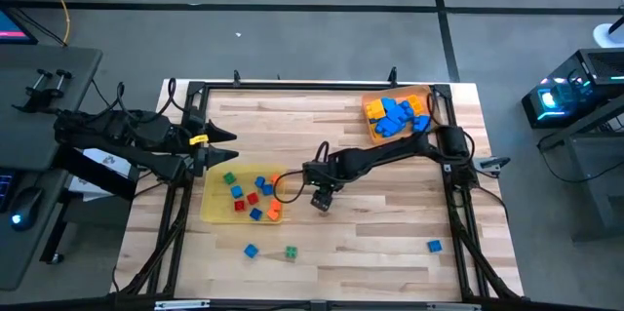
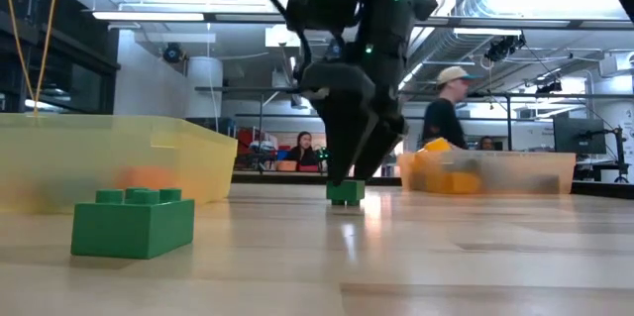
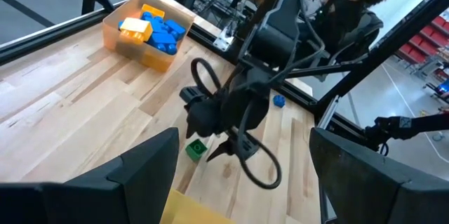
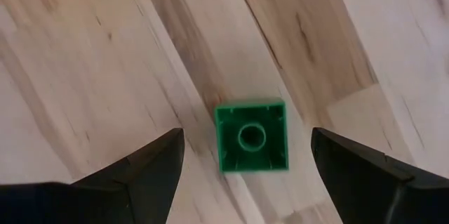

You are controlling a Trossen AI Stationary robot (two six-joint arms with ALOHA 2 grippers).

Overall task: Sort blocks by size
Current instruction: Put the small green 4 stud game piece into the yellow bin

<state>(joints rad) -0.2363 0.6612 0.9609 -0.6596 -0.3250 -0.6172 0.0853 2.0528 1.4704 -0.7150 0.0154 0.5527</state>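
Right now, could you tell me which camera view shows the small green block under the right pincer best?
The right wrist view: the green block fills its centre, hollow underside up, between open fingers. The low view shows its side beneath the right pincer; the left wrist view shows it small; the high view hides it.

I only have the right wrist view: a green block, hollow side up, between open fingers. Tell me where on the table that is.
Observer: The right gripper sits low over the green block near the table's middle, just right of the yellow tray.
Operator: Say what that tray holds.
Observer: Small cubes: red, blue, green and orange. The larger blue and orange blocks lie in the orange tray, in the corner by the right arm's base.
Operator: Report the left arm.
Observer: The left gripper waits open at the table's left edge, apart from yours.
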